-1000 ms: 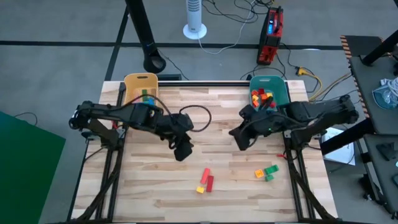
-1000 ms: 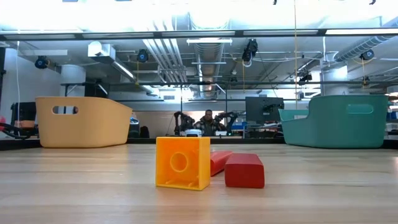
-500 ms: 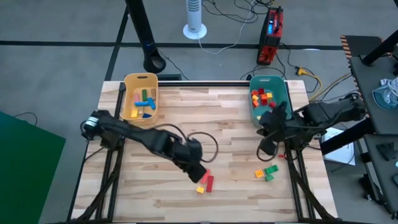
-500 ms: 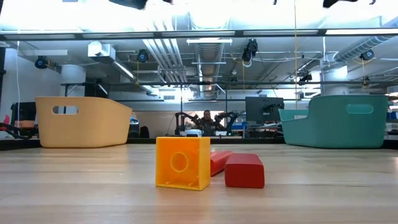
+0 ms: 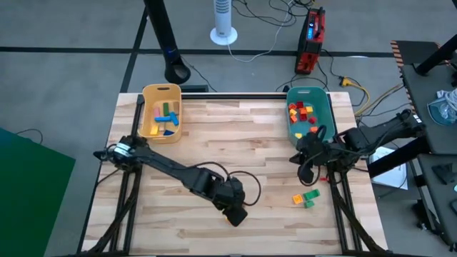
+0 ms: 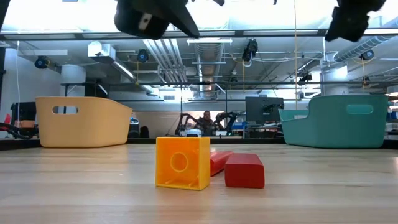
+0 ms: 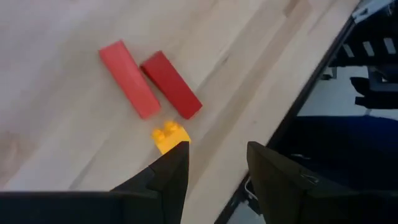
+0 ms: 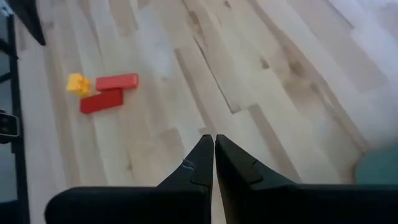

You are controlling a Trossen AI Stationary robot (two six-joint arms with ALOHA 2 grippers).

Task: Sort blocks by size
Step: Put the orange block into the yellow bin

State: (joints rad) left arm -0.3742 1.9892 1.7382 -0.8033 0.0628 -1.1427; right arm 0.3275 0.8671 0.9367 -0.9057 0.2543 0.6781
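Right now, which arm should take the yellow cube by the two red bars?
Left. The left gripper is open and hovers right over the yellow cube beside the two red bars. The right gripper is shut, far off near the teal bin.

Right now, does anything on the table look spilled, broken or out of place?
Nothing stands out. A yellow cube and two red bars lie together below the left gripper, and a small green and orange cluster sits near the right gripper. The yellow bin and teal bin stand upright, holding blocks.

Glossy plastic blocks [image 6: 208, 163] (studded) on a matt pale wood table [image 5: 264, 135].
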